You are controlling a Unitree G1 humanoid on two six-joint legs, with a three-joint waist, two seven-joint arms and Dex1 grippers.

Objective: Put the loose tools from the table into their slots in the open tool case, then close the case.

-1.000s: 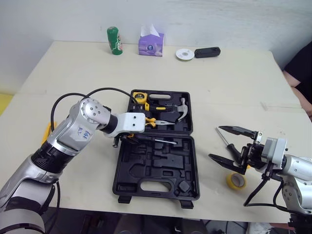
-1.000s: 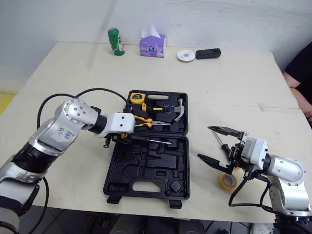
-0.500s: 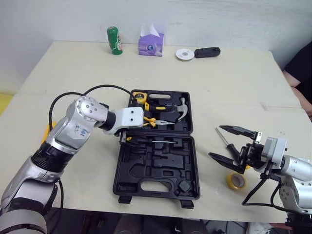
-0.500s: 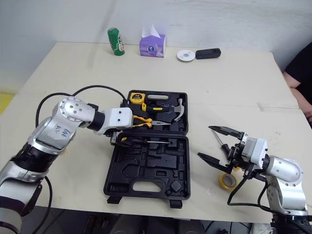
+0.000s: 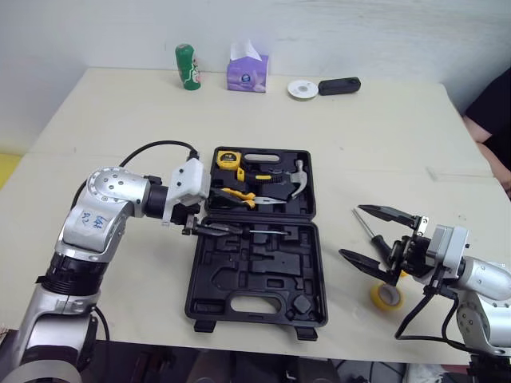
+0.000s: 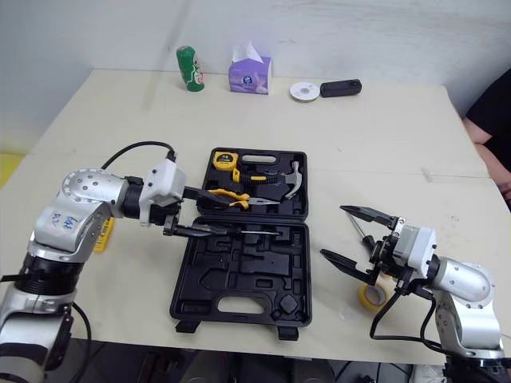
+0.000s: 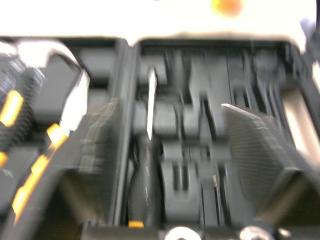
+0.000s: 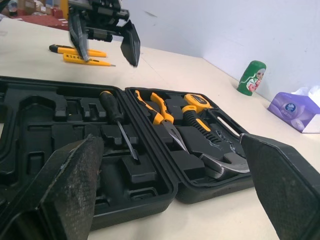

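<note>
1. Nearest you, on your right, a yellow roll of tape [image 5: 387, 296] lies flat on the desk [image 5: 383, 136]. It looks light and a little squashy, so pinch it across its wall.
2. Your right claw [image 5: 352, 232] hangs just above the tape, spread wide and holding nothing.
3. A loose screwdriver [image 5: 364, 224] lies on the desk between that claw's fingers. It is probably stiff, light and likely to roll. Its handle is hidden behind the claw; judge the hold there if you can, since the thin shaft would slip.
4. In the middle the black tool case [image 5: 239, 275] lies open and flat, most slots in its near half unfilled.
5. A second screwdriver [image 8: 111, 107] already lies in a slot near the hinge.
6. Your left claw [image 6: 210, 213] hovers over the case's left edge, beside that screwdriver, fingers apart and gripping nothing.
7. Two slim yellow tools [image 8: 82, 60] lie on the desk just left of the case.
8. The far half holds pliers [image 5: 239, 197], a hammer [image 5: 297, 179] and a tape measure [image 5: 228, 157].
</note>
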